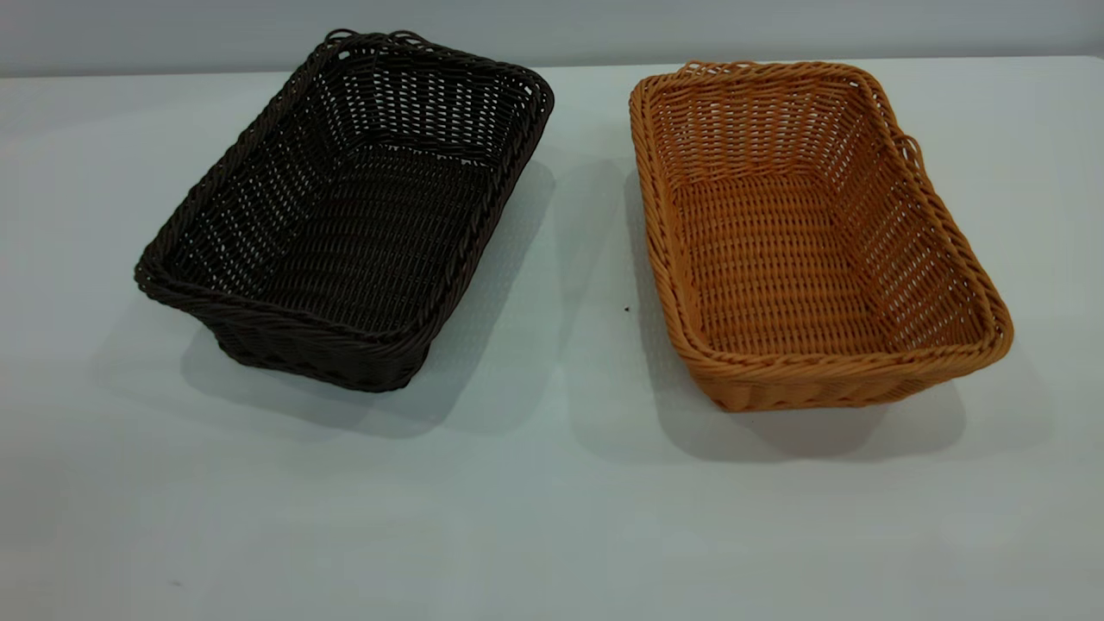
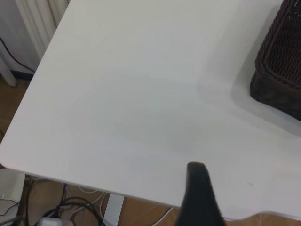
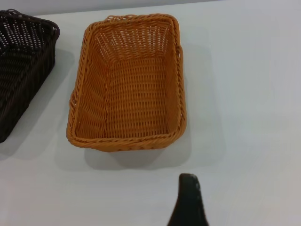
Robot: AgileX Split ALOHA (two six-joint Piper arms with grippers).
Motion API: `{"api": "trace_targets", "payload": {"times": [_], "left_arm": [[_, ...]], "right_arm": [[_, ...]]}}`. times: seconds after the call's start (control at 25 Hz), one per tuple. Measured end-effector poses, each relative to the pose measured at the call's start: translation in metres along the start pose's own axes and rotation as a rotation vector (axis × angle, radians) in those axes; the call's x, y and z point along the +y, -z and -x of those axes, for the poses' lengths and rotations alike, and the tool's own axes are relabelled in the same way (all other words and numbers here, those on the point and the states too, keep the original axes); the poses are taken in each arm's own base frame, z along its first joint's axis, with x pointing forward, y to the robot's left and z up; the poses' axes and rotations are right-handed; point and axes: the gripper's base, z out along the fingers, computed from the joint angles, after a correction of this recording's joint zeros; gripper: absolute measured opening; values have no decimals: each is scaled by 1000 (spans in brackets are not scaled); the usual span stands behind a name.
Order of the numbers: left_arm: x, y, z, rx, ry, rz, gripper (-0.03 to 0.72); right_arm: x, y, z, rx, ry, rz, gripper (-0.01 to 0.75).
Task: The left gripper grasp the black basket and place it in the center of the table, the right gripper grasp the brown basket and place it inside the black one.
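The black basket (image 1: 345,216) stands empty on the table (image 1: 552,517) at the left, turned a little askew. The brown basket (image 1: 802,233) stands empty at the right, apart from the black one. Neither arm shows in the exterior view. In the left wrist view a dark part of my left gripper (image 2: 197,197) hangs over the table's front edge, well away from the black basket's corner (image 2: 280,70). In the right wrist view a dark part of my right gripper (image 3: 188,202) hovers above the table, short of the brown basket (image 3: 129,84), touching nothing.
The table's edge (image 2: 94,186) runs close to my left gripper, with cables and floor beyond it. The black basket also shows beside the brown one in the right wrist view (image 3: 23,61). A bare strip of table (image 1: 595,259) lies between the baskets.
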Motion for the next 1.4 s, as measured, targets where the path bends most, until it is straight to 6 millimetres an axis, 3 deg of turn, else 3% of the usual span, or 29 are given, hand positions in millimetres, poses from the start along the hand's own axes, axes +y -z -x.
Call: {"api": "trace_targets", "payload": {"times": [1.4], "left_arm": [[-1, 0, 0, 1, -22, -12, 475]], "right_arm": [[4, 0, 0, 1, -19, 39, 502]]}}
